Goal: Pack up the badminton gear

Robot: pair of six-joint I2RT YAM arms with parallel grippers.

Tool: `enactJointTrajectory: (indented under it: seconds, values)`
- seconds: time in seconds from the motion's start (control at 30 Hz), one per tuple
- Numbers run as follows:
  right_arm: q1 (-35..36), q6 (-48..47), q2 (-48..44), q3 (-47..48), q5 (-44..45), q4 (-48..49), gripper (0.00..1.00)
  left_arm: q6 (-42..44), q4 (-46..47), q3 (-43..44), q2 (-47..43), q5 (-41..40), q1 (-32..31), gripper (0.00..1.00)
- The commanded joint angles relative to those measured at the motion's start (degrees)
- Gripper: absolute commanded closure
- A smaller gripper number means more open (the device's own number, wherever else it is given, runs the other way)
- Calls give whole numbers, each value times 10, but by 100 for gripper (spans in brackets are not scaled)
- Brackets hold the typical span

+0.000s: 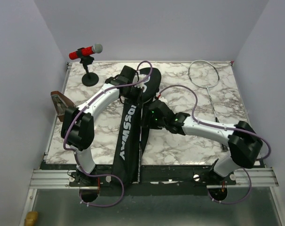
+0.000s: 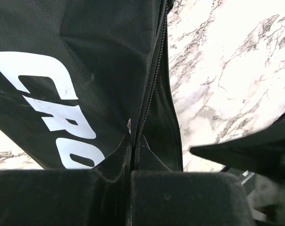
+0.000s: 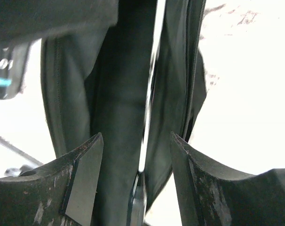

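The black bag [image 1: 128, 136] lettered "CROSSWAY" lies lengthwise down the middle of the marble table [image 1: 180, 146]. My left gripper [image 1: 134, 90] is over its wide far end; in the left wrist view it [image 2: 132, 141] is shut on the bag's [image 2: 86, 56] zipper edge. My right gripper [image 1: 150, 117] is at the bag's right side. Its jaws [image 3: 135, 155] stand open around the bag's opening [image 3: 114, 94], and a thin shiny racket shaft [image 3: 147, 113] runs between them, apparently untouched. A second racket [image 1: 209, 94] lies at the back right. No shuttlecocks or tube show.
A red microphone [image 1: 86, 51] on a black stand is at the back left. A brown wedge-shaped object [image 1: 58, 101] sits at the table's left edge. Grey walls close in on three sides. The bag's narrow end hangs over the front edge between the arm bases.
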Motion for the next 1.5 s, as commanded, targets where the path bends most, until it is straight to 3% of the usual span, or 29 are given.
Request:
enactJointTrajectory:
  seconds: [0.0,0.23,0.47,0.73,0.8,1.0,1.1,1.47]
  values:
    - [6,4,-76,-72,-144,23,34,-9,-28,18,9,27,-4,100]
    - [70,15,-64,-116,-200,8,34,-7,-33,30,21,19,-1,100]
    - [84,31,-45,-143,-220,37,39,-4,-34,36,24,13,4,100]
    - [105,29,34,-109,-244,50,44,-3,-36,38,28,14,9,100]
    - [107,28,45,-104,-244,45,48,-3,-35,36,29,15,11,100]
    - [107,44,32,-87,-189,28,85,-4,-33,28,22,17,17,100]
    - [107,42,21,-62,-157,8,93,-4,-35,28,19,19,18,100]
    - [92,42,30,-20,-158,8,99,-6,-38,28,23,22,18,100]
